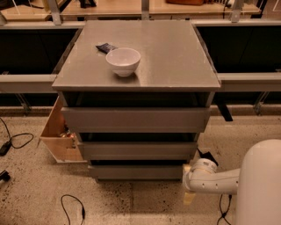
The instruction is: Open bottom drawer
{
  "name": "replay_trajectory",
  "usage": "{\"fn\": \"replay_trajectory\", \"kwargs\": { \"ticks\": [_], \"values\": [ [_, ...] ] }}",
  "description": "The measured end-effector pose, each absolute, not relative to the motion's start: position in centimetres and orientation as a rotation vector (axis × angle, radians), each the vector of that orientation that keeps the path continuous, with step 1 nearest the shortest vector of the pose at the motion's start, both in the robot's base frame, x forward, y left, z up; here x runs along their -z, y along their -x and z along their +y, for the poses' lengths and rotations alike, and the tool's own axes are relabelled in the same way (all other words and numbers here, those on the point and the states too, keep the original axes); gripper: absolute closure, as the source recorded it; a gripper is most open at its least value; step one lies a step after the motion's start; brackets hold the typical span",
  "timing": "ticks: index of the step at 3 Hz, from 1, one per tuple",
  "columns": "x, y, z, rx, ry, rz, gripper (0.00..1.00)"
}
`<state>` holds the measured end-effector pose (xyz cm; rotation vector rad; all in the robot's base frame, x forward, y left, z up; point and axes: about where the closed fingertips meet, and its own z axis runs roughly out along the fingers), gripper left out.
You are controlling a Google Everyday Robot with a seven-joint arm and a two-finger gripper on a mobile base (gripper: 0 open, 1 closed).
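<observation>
One grey table (175, 52) stands in the middle of the room, and its front holds three grey drawers without handles, stacked one over another with a dark gap above each front. The upper drawer (136, 119) and the middle drawer (138, 150) have taller fronts. The bottom drawer (136, 172) has the slimmest front and sits lowest in the table, just above the floor (145, 202), with none of its inside showing. On the tabletop, toward its front and slightly left of centre, stands one white bowl (123, 61), upright. One small dark flat item (106, 47) lies just behind it to the left, touching or nearly touching it. One light wooden box (59, 132) juts out from the table's left side, low down. One gripper (188, 183), on a white arm (219, 181) that comes in from the right, hangs at the table's lower right corner, level with the right end of the bottom drawer's front. Its two pale fingers (189, 197) stand apart, one at the drawer's end and one lower, nearer the floor, and nothing is held between them. The floor is pale speckled stone. Three black cables lie on it: one (17, 140) to the left of the table, one (72, 206) in front of its left side, and one (224, 206) under the arm. Behind the table, grey rails (26, 81) run left and right across dark recesses, and a wooden bench (114, 6) crosses the back.
</observation>
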<state>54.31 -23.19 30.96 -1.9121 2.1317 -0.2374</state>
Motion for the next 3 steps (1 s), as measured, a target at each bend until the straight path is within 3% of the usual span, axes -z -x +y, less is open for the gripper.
{"fn": "replay_trajectory", "kwargs": {
  "ticks": [3],
  "values": [
    [-23.5, -57.9, -20.6, 0.186, 1.962, 2.089, 0.0]
  ]
}}
